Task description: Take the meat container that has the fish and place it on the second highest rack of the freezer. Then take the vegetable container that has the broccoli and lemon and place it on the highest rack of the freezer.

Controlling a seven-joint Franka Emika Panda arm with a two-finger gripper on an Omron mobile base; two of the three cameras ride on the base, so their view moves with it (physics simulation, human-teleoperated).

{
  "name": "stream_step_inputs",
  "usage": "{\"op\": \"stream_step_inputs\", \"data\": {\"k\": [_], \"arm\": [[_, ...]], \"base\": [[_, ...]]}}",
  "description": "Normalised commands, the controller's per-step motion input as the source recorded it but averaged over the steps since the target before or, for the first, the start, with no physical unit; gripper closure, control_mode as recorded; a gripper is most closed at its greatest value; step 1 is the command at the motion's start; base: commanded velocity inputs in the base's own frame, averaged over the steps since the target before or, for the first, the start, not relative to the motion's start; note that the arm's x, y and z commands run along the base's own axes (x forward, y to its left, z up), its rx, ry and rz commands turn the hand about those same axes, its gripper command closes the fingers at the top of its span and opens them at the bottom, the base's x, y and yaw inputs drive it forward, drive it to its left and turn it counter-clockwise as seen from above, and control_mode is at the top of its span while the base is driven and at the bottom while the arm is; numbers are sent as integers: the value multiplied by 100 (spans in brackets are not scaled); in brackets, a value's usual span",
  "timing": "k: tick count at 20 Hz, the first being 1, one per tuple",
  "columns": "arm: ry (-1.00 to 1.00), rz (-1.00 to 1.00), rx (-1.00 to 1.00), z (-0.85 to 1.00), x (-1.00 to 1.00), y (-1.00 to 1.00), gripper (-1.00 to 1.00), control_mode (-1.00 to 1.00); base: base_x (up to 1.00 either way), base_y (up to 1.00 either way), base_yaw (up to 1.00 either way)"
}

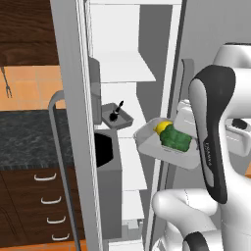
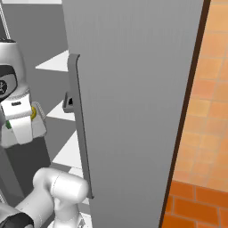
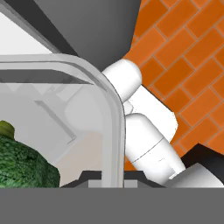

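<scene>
Two trays are showing at the centre of the left base view: one grey meat container [image 1: 116,116] sitting on a freezer [image 1: 122,68] shelf, holding one fish [image 1: 116,113], and one clear vegetable container [image 1: 162,143] hanging in the air just right of it, carrying one broccoli [image 1: 175,138] and one lemon [image 1: 162,127]. The gripper [image 3: 113,177] is clamping shut on the vegetable container's rim at the bottom centre of the hand view. The white arm is hiding the tray's right end, and the fish is too small to make out well.
</scene>
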Motion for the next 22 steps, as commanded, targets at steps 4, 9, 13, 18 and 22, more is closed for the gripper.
{"op": "stream_step_inputs", "data": {"k": [4, 9, 13, 18, 22], "arm": [[0, 0, 0, 0, 0, 0, 100, 100], [-4, -12, 2, 37, -2, 16, 100, -100], [-22, -48, 0, 78, -19, 20, 100, -100], [-20, -48, 0, 55, 4, 6, 100, -100], [-34, -20, 5, 43, 34, 22, 100, -100]], "base": [[46, 15, 34], [15, 9, -1], [0, 0, 0], [0, 0, 0], [0, 0, 0]]}}
